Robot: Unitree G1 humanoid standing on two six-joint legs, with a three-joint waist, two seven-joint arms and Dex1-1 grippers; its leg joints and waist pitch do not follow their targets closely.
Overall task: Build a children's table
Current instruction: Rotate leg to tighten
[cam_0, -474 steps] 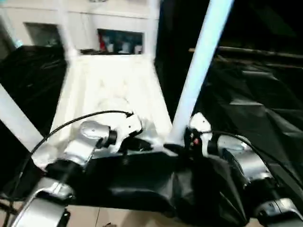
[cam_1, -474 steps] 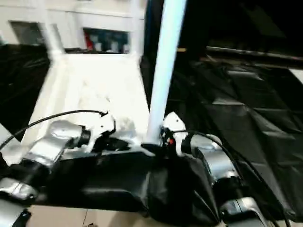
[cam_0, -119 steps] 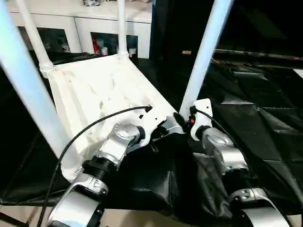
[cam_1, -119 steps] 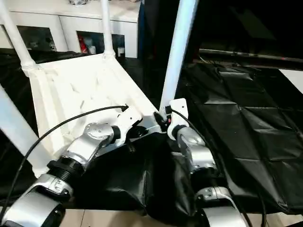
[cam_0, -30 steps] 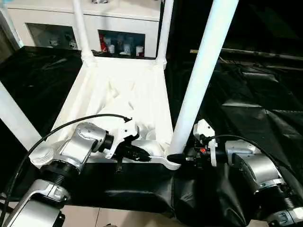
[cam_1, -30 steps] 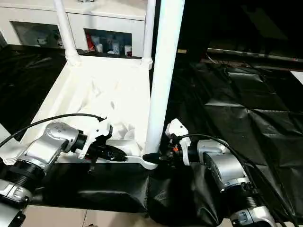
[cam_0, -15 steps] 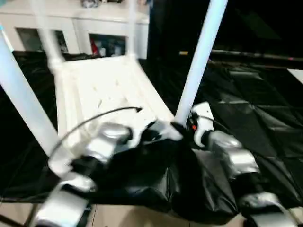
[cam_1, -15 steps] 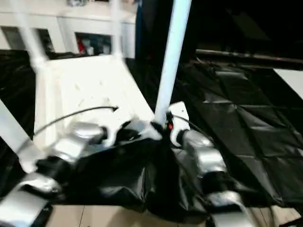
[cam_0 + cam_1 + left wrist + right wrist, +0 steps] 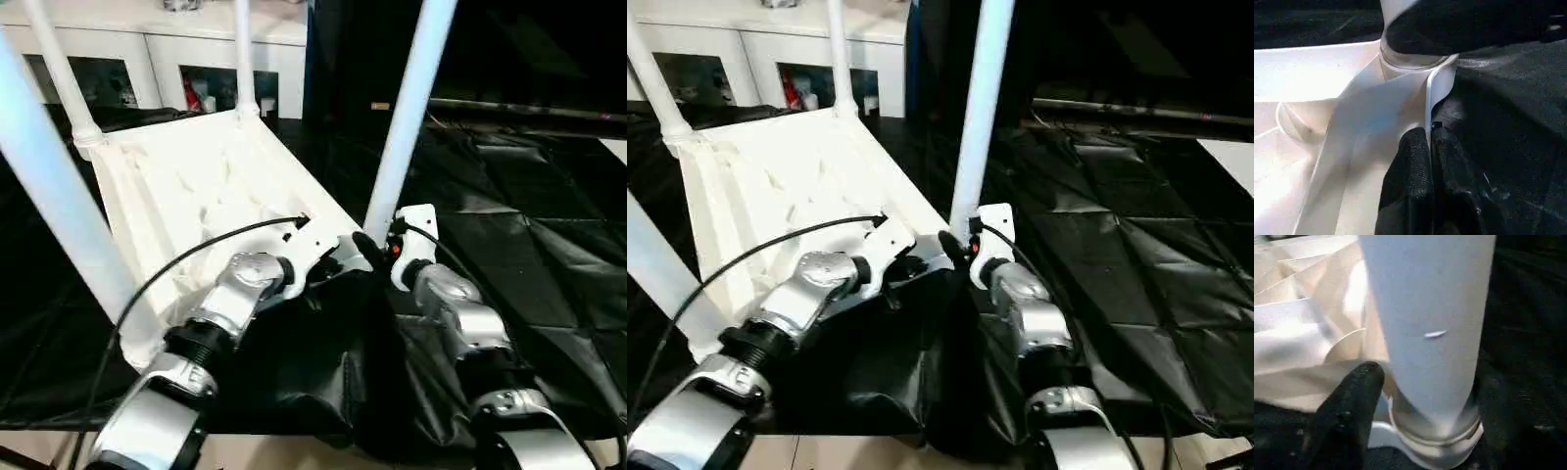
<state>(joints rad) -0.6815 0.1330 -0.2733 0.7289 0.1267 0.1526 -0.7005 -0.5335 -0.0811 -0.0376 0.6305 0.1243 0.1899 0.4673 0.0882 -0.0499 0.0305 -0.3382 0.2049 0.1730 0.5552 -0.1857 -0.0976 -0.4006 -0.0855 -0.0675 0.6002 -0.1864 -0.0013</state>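
You've got two silver metallic forearms, left forearm [image 9: 230, 304] and right forearm [image 9: 460, 318], each built of rounded segments with black ribbed collars at the joints. White plastic wrist housings [image 9: 416, 235] sit ahead of them. A thin black cable [image 9: 186, 264] loops along the left arm. Red mark near right wrist [image 9: 395, 249]. Fingers [image 9: 1410, 196] are matte black, textured.

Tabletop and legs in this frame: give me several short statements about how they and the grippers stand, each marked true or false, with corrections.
1. The tabletop lies underside up on black sheeting. True.
2. All four legs lie loose on the sheeting. False: four legs stand in the corner sockets, including the near right leg.
3. The left gripper pinches the tabletop's rim. True.
4. The right gripper is at the base of the far left leg. False: it is at the near right leg's base.
5. A white cabinet stands behind the tabletop. True.
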